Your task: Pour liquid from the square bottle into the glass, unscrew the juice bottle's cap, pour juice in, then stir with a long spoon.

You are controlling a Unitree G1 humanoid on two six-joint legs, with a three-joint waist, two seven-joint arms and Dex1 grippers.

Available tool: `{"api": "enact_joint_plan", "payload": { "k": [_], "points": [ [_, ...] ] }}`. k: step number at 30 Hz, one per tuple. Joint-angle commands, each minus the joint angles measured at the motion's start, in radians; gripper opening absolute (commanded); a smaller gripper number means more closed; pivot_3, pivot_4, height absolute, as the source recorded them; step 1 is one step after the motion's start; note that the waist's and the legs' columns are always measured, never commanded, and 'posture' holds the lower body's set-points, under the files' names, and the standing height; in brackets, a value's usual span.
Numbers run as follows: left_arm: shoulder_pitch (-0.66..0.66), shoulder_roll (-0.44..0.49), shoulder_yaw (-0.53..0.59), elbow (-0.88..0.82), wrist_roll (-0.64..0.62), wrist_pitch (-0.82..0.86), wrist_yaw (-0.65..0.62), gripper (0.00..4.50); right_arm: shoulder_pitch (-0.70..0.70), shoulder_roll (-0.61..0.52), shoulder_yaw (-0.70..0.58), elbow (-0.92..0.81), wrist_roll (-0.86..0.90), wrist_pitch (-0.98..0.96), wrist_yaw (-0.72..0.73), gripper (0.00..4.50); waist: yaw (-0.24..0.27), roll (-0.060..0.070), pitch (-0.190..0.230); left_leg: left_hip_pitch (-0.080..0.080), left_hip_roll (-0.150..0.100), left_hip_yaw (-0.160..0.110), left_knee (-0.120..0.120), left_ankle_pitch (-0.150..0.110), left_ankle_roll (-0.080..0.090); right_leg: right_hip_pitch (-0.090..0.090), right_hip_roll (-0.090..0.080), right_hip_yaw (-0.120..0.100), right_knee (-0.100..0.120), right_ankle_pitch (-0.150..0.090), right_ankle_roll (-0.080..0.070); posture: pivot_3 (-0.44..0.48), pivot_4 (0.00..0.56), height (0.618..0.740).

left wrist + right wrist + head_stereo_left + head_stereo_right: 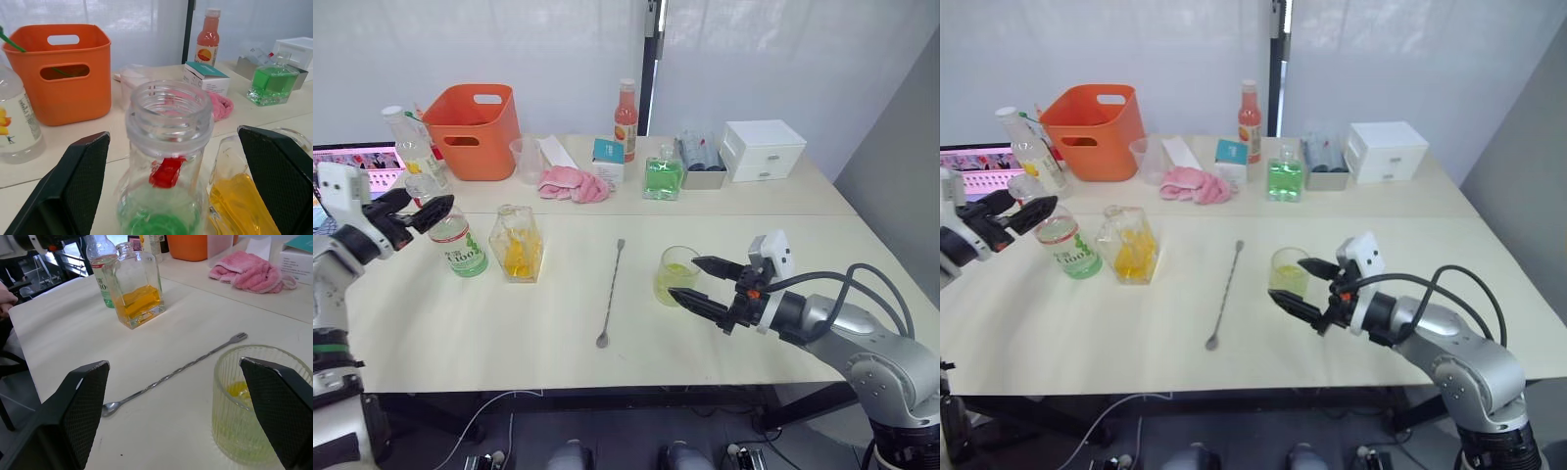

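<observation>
The juice bottle stands at the robot's left on the table, just beside the square bottle, and its cap looks to be off, since the neck is bare; the left gripper is wide open around that neck and holds nothing. The bottle is thin, light plastic that would likely squash and slip, so I would hold it by the middle, on the label; the right gripper is open too, with the glass just past its fingertips, and glass is hard, smooth and easy to break.

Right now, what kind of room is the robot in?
Probably a lab or test room set up for drink mixing: a plain white table with the glass, the long spoon and a monitor at the side.
</observation>
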Motion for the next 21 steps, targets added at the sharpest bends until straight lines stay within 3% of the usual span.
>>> {"api": "enact_joint_plan", "payload": {
  "k": [1,7,14,21],
  "points": [
    [0.056,0.051,0.09,-0.118,-0.059,0.059,-0.007,4.42,-0.001,-0.011,-0.038,-0.011,0.005,-0.015,0.01,4.5,-0.001,0.0,0.0,0.0,0.0,0.0,0.0,0.0,0.0,0.0,0.0,0.0,0.0,0.0,0.0,0.0,0.15,0.715],
    [0.23,0.076,0.214,-0.275,-0.12,0.172,0.003,4.42,0.015,-0.022,-0.074,0.007,0.007,-0.018,0.019,4.5,0.002,0.0,0.0,0.0,0.001,0.0,0.0,0.0,0.0,0.0,-0.001,0.0,0.0,0.0,0.0,0.0,0.15,0.715],
    [0.467,0.04,0.35,-0.49,-0.222,0.312,-0.009,4.42,0.07,-0.04,-0.134,0.004,0.009,-0.017,0.027,4.5,0.001,0.0,0.0,0.001,0.001,0.0,-0.001,0.0,0.0,0.0,-0.002,0.0,-0.001,0.0,-0.001,0.0,0.15,0.715],
    [0.624,-0.018,0.339,-0.624,-0.325,0.332,-0.112,4.42,0.09,-0.045,-0.153,0.012,0.002,-0.025,0.032,4.5,0.003,0.0,0.0,0.003,0.002,0.001,-0.001,0.0,0.0,0.001,-0.002,0.0,0.0,-0.001,-0.003,0.0,0.15,0.715]
  ]
}}
